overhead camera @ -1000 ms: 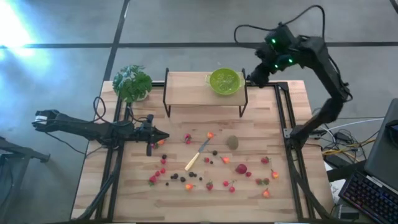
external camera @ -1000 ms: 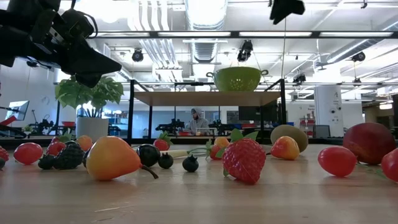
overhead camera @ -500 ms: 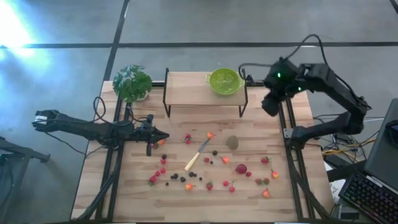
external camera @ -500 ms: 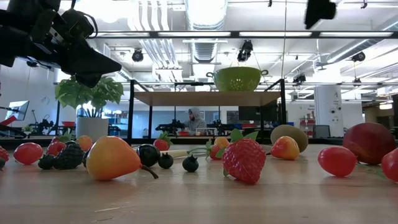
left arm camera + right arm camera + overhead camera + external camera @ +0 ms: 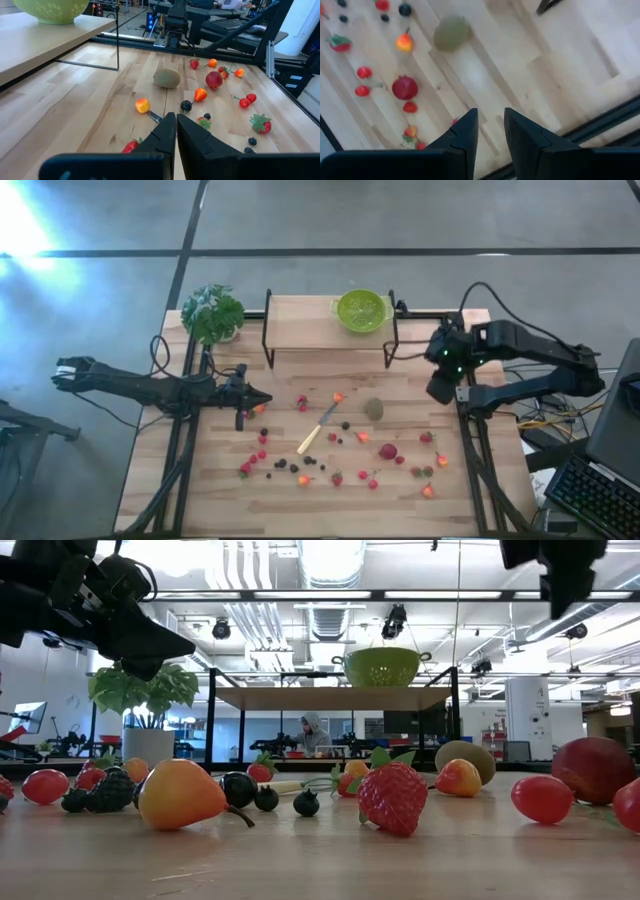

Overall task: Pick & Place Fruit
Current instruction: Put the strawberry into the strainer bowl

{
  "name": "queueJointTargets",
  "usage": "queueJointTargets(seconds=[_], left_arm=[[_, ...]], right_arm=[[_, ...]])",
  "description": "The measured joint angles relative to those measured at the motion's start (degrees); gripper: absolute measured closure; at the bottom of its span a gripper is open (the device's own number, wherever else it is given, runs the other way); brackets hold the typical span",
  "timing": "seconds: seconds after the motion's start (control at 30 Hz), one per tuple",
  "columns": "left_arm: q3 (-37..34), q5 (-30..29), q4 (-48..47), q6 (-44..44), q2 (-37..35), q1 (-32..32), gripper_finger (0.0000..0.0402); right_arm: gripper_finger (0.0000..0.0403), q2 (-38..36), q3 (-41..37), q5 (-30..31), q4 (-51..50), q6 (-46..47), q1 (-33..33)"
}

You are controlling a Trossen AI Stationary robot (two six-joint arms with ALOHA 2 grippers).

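Observation:
The fruit lies scattered on the wooden table: a brown-green kiwi-like ball (image 5: pixel 374 409) (image 5: pixel 166 78) (image 5: pixel 451 33), a dark red piece (image 5: pixel 388 451) (image 5: pixel 404 87), red strawberries (image 5: pixel 392 797), dark berries (image 5: pixel 281 465) and orange pieces (image 5: pixel 338 397). My left gripper (image 5: pixel 264 401) (image 5: pixel 176 120) hovers shut over the table's left part, pointing level toward the fruit. My right gripper (image 5: pixel 440 389) (image 5: pixel 491 120) hangs high over the table's right edge, pointing steeply down. A gap shows between its fingers, with nothing in it.
A green colander (image 5: pixel 361 310) stands on a raised wooden shelf (image 5: pixel 300 325) at the table's far side. A potted plant (image 5: pixel 213 313) is at the far left corner. A pale-handled knife (image 5: pixel 317 431) lies among the fruit. Black rails (image 5: pixel 465 380) run along both sides.
My right gripper has swung from high beside the colander toward the table's near edge and down, and now hangs over the right rail. It has tipped to point more steeply down. The fruit and my left arm have kept still.

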Motion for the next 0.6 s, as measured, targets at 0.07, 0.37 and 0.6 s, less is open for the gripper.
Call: queueJointTargets(seconds=[0.07,0.37,0.6], left_arm=[[-0.01,0.0,0.01,0.02,-0.01,-0.01,0.0381],[-0.01,0.0,0.0,0.02,-0.01,0.01,0.0381],[-0.01,0.0,0.0,0.01,-0.01,-0.01,0.0381]], right_arm=[[0.0306,-0.52,-2.4,0.03,0.01,2.03,1.98],[0.0266,-2.25,-11.06,-0.65,0.0,12.59,11.97],[0.0242,-2.14,-14.05,-0.72,0.71,18.83,19.18]])
